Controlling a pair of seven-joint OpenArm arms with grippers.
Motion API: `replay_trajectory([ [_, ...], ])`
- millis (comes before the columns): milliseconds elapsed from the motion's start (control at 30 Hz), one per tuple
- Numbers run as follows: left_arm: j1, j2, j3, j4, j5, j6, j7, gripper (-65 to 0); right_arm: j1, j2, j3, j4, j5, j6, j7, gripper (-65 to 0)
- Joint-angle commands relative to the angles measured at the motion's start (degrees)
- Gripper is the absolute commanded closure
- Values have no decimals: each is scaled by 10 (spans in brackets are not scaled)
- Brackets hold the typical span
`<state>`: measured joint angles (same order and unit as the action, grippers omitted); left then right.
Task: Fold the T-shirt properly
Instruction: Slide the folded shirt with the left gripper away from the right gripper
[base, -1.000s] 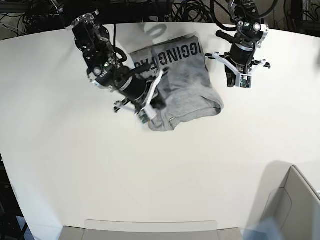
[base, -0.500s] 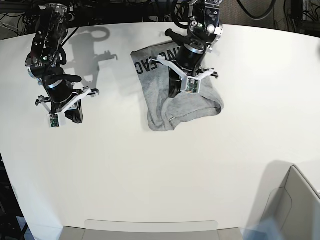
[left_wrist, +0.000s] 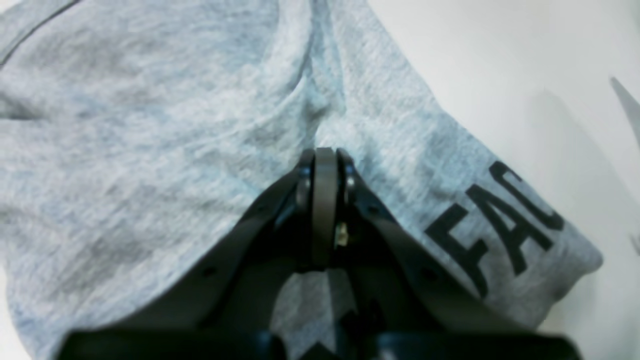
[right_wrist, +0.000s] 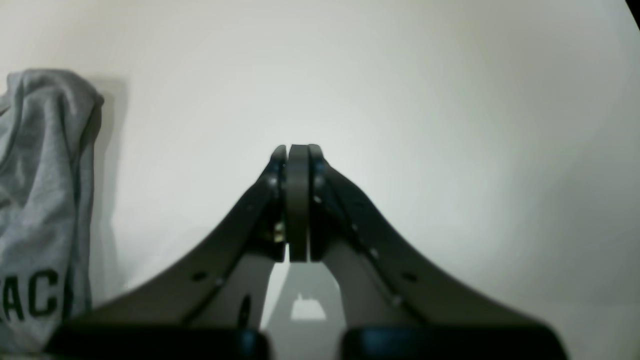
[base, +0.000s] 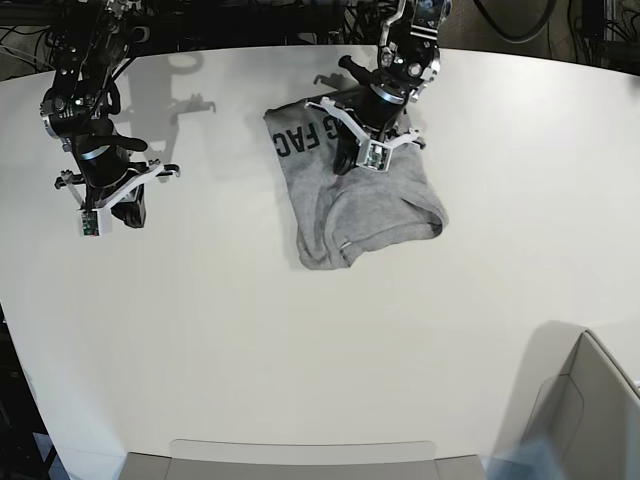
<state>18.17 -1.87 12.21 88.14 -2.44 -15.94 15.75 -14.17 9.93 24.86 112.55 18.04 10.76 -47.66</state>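
The T-shirt (base: 355, 195) lay in a rumpled bundle toward the back edge of the tabletop (base: 300, 350), slightly right of centre in the base view, black lettering showing at its back left corner. A second earlier the right claw (base: 130, 212) was in the air above the shirt's left side; half a second later it had pulled away to the left, and at this moment it hung over bare tabletop near the back left corner, well apart from the cloth, jaws clenched on nothing. The left claw (base: 345, 160) had swung in from the right of the shirt, and now stood over its back portion, just beside the lettering. In its wrist view its jaws were pressed together with heather-grey fabric beneath the tips; contact could not be confirmed, and no cloth showed pinched between them. The shirt's outline had barely changed across the second. Judged from the lumpy front edge and uneven folds, the fold was not yet tidy; flattening or another fold seemed needed.
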Motion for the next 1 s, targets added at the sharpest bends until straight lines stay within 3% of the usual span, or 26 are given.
replay_trajectory([
  [0,-6,-20,-9,-9,17,15,31,0,6,6,2,11,8,3,15,0],
  [433,-114,-167,-174,-161,20,-213,8,0,-9,-11,1,12,6,3,15,0],
  [667,-152,-248,-188,-267,20,-226,-65,0,-13,-23,-2,19,6,3,15,0],
  [967,-151,-253,-212,-190,20,-223,-84,0,-6,-23,-3,24,8,4,15,0],
])
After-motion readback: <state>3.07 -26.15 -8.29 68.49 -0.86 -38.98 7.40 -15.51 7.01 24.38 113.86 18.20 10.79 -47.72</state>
